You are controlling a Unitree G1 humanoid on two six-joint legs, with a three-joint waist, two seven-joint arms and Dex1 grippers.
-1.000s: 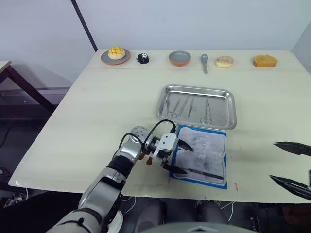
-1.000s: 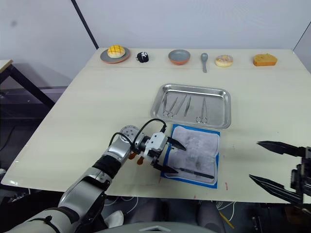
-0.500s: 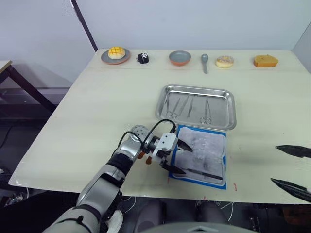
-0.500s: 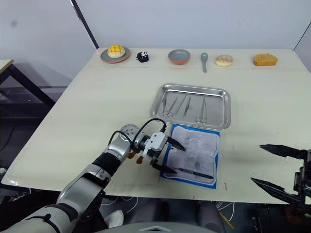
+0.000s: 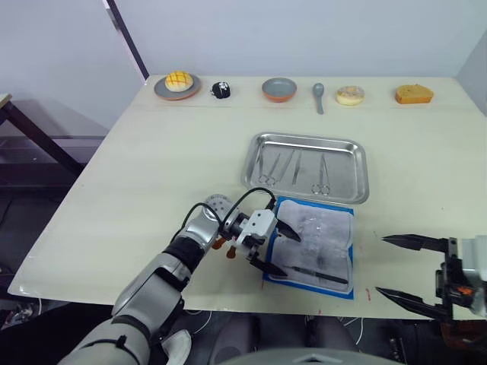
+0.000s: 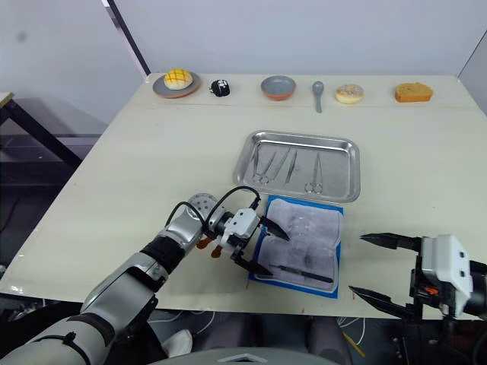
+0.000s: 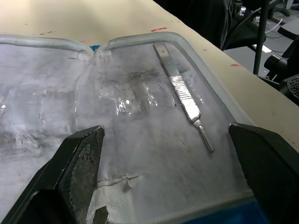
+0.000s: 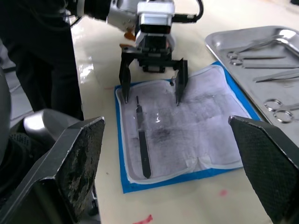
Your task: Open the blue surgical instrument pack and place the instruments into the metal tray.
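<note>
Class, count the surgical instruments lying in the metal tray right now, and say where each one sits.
4, all in the metal tray: ring-handled scissors at the robot's left end, two slim instruments beside them, and another ring-handled pair right of centre.

A metal tray [image 5: 358, 182] sits mid-desk [image 5: 152, 167] with several instruments [image 5: 295, 167] lying inside it. Just in front of the tray, toward the robot, lies the opened surgical pack [image 5: 346, 283], with one slim instrument [image 5: 318, 271] resting on its near part. The left pincer [image 5: 283, 249] sits at the pack's left edge. The right pincer [image 5: 401, 266] hovers well to the pack's right. Small dishes and foods line the desk's far edge.
</note>
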